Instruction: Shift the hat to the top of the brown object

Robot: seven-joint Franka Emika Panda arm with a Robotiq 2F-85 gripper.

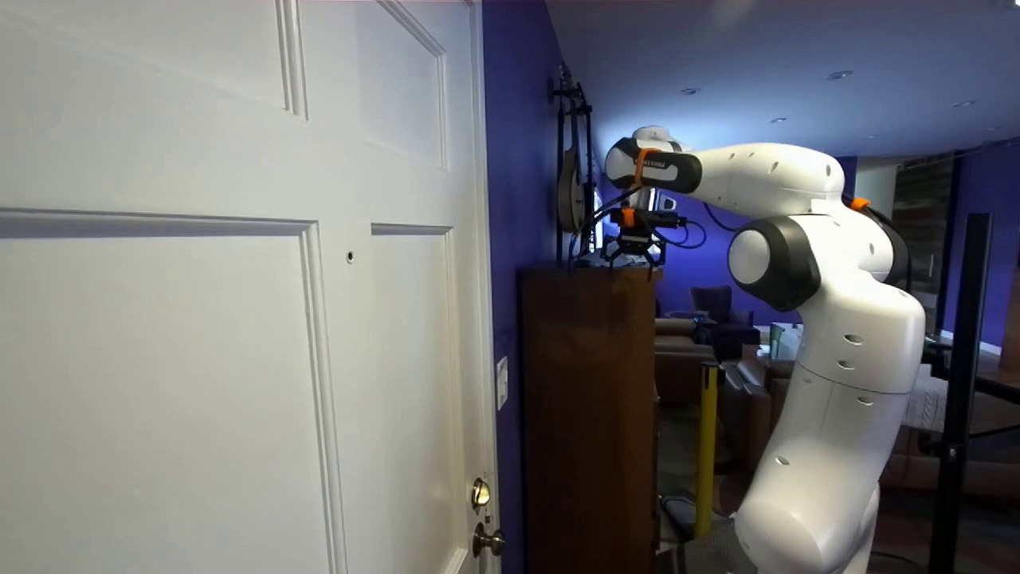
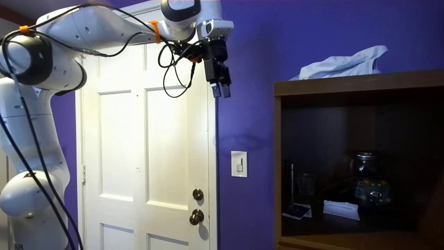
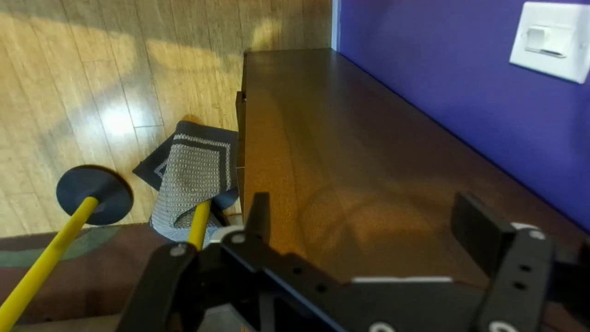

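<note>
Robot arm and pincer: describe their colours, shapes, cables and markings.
The arm is white, smooth and rounded, with black joint covers. Black cables run along it, held by orange straps. In an exterior view the letters AR show low down; other lettering, higher up, is too small to read. The pincer is black and angular, with two blocky fingers and pale screw heads.

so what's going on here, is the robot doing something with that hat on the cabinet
Not touching it right now. The robot arm has its gripper hanging to one side of the brown cabinet, jaws wide apart and nothing between them. The pale hat lies crumpled on the cabinet's top, apart from the gripper. That is where the task wants it, so the job looks done.
</note>
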